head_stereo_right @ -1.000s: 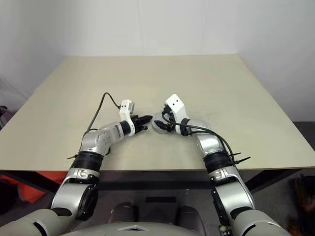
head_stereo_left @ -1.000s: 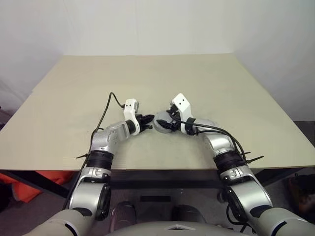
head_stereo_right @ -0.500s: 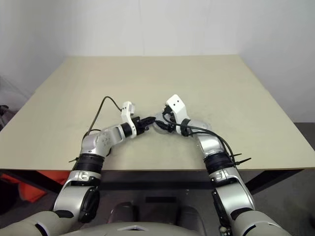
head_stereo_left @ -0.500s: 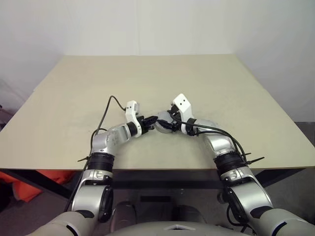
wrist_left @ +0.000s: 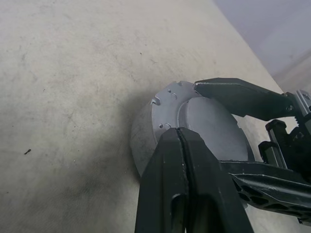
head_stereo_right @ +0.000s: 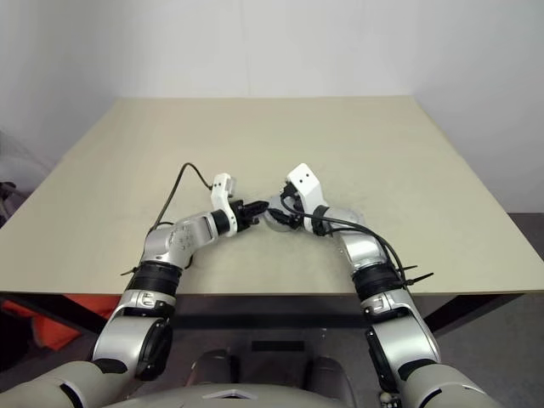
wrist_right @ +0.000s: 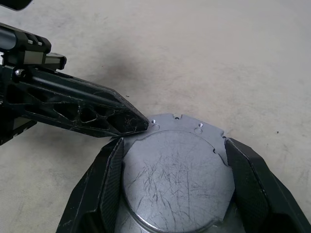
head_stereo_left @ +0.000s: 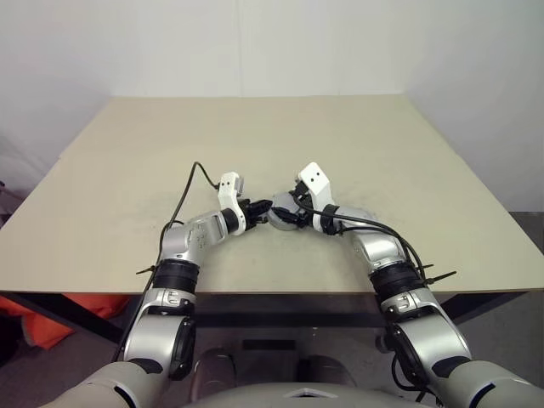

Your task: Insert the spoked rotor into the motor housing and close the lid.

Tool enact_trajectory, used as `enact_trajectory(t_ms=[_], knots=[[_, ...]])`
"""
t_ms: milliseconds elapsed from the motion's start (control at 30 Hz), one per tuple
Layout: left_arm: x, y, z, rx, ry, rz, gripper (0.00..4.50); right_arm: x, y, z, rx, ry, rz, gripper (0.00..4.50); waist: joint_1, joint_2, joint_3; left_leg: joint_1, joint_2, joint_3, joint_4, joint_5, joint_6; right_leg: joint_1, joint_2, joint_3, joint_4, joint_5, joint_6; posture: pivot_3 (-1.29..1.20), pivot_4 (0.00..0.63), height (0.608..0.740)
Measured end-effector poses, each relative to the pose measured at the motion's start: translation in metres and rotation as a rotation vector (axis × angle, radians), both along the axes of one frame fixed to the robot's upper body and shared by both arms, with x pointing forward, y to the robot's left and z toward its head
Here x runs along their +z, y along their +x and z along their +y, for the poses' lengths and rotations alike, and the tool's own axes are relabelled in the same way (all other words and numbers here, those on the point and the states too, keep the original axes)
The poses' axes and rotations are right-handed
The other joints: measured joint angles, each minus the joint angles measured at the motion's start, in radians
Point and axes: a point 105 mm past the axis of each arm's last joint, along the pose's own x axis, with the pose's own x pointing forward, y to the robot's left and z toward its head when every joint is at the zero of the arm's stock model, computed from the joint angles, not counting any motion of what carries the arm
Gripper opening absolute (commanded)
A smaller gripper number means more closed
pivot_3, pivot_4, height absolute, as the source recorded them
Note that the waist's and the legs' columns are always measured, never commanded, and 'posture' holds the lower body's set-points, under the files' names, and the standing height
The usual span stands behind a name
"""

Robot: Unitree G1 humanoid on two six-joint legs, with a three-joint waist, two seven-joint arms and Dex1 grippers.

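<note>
Since a second ago the left gripper [wrist_left: 182,138], fingers pressed together, has edged against the lid [wrist_right: 170,179] on the motor housing [wrist_left: 146,138] clamped by the right gripper [wrist_right: 170,184] above the table [head_stereo_left: 127,153]; an off-centre push could tilt it.

A big table [head_stereo_left: 357,144] is standing in the middle of the room. Its top is a pale sandy colour and it is looking flat and a bit scuffed, with small grey marks. A white wall [head_stereo_left: 255,42] is rising behind the table, plain and smooth. Soft, even light is falling over everything. A grey floor [head_stereo_left: 518,340] is showing beside the table on the right. Something orange [head_stereo_left: 34,327] is lying on the floor under the table's left side.
</note>
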Motion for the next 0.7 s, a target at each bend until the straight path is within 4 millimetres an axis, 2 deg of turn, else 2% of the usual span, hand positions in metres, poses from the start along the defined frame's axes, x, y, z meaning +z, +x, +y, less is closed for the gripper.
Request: enact_trajectory(t_ms=[100, 233, 433, 600, 700], knots=[[0.001, -0.001, 0.000, -0.005, 0.001, -0.002, 0.03, 0.000, 0.000, 0.000, 0.001, 0.002, 0.010, 3.15, 0.000, 0.000, 0.000, 0.000, 0.000, 0.000, -0.001, 0.000, 0.000, 0.000, 0.000, 0.000, 0.000, 0.000, 0.000, 0.00, 0.000, 0.740], [0.002, -0.003, -0.002, -0.018, -0.001, -0.009, 0.00, 0.003, -0.003, 0.000, 0.023, 0.014, 0.028, 4.46, 0.000, 0.000, 0.000, -0.001, 0.000, 0.000, -0.002, 0.000, 0.000, -0.001, 0.000, 0.000, -0.001, 0.000, 0.000, 0.00, 0.000, 0.740], [0.004, -0.004, -0.003, -0.032, -0.006, -0.015, 0.00, 0.011, -0.011, -0.002, 0.062, 0.012, -0.005, 4.46, 0.002, 0.000, 0.000, -0.006, -0.001, 0.000, -0.002, -0.001, 0.002, -0.005, 0.000, 0.000, -0.002, 0.001, -0.001, 0.00, 0.000, 0.740], [0.004, -0.005, -0.003, -0.037, -0.007, -0.017, 0.00, 0.042, -0.013, -0.005, 0.067, 0.109, -0.044, 4.46, 0.002, 0.000, 0.000, -0.006, -0.001, 0.000, -0.002, -0.001, 0.002, -0.005, 0.000, 0.000, -0.002, 0.000, 0.000, 0.00, 0.000, 0.740], [0.004, -0.005, -0.004, -0.041, -0.007, -0.017, 0.00, 0.055, -0.004, -0.024, -0.058, 0.215, 0.015, 4.46, 0.003, 0.000, 0.000, -0.006, -0.001, 0.000, -0.002, -0.001, 0.002, -0.005, 0.000, 0.000, -0.002, 0.000, 0.001, 0.00, 0.000, 0.740]])
